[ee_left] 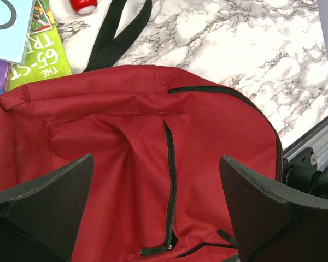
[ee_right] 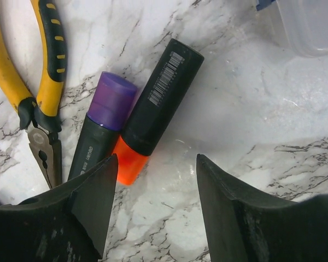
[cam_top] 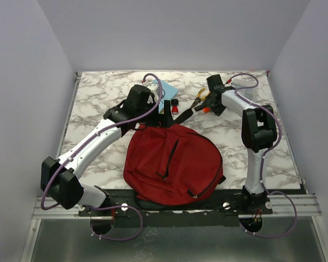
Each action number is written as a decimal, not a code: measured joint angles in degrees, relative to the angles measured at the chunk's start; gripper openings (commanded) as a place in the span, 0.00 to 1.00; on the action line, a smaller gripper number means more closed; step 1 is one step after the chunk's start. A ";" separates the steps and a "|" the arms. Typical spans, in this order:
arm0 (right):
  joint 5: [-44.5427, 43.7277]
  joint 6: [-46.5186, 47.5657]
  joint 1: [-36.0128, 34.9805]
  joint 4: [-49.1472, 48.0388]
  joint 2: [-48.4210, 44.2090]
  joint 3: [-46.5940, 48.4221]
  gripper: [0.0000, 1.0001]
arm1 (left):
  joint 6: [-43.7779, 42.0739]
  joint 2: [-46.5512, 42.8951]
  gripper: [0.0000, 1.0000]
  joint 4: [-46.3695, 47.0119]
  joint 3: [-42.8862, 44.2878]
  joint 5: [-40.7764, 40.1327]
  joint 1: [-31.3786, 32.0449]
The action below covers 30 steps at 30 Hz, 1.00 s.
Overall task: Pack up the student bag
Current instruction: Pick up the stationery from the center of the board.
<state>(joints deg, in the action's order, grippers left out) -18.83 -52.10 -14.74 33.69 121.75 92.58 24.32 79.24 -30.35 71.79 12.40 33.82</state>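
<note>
**Bag flat at near centre, both grippers empty**

The student bag (cam_top: 172,164) lies flat on the marble table (cam_top: 98,98) at the near edge, between the two arm bases. Its black strap (ee_left: 112,35) trails toward the far side. A black zipper (ee_left: 170,185) runs down the front panel.

The left gripper (ee_left: 156,161) hangs over the bag's upper part, jaws spread wide, holding nothing. Just beyond the bag top I see a green book (ee_left: 41,57) partly under a pale blue book (ee_left: 8,27). There is also a small red-and-white item (ee_left: 83,4), cropped at the frame edge, possibly a cap.

The right gripper (ee_right: 156,158) hovers over the far right of the table, well apart from the bag, jaws parted and empty. Below it, a purple-capped marker (ee_right: 101,128) and an orange-capped marker (ee_right: 153,109) lie touching. Yellow-handled pliers (ee_right: 38,82) lie beside them, and a clear container (ee_right: 311,27) sits in the corner of the right wrist view
</note>
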 measured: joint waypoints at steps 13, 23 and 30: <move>-0.59 -0.83 0.02 -0.11 2.16 1.20 0.43 | -0.24 1.66 0.98 -1.07 0.81 0.50 0.22; 0.44 -0.46 0.59 -7.54 -2.34 -7.52 0.09 | -1.49 2.45 0.95 -3.21 2.29 -0.55 3.37; 5.16 9.09 0.61 -13.90 -9.70 -18.82 0.01 | -1.49 4.48 0.89 -5.81 3.69 -1.18 5.68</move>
<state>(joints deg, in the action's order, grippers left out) -13.67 -43.00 -14.13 19.79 112.05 73.76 22.83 83.72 -36.16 75.48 11.22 39.51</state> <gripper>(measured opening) 0.292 0.914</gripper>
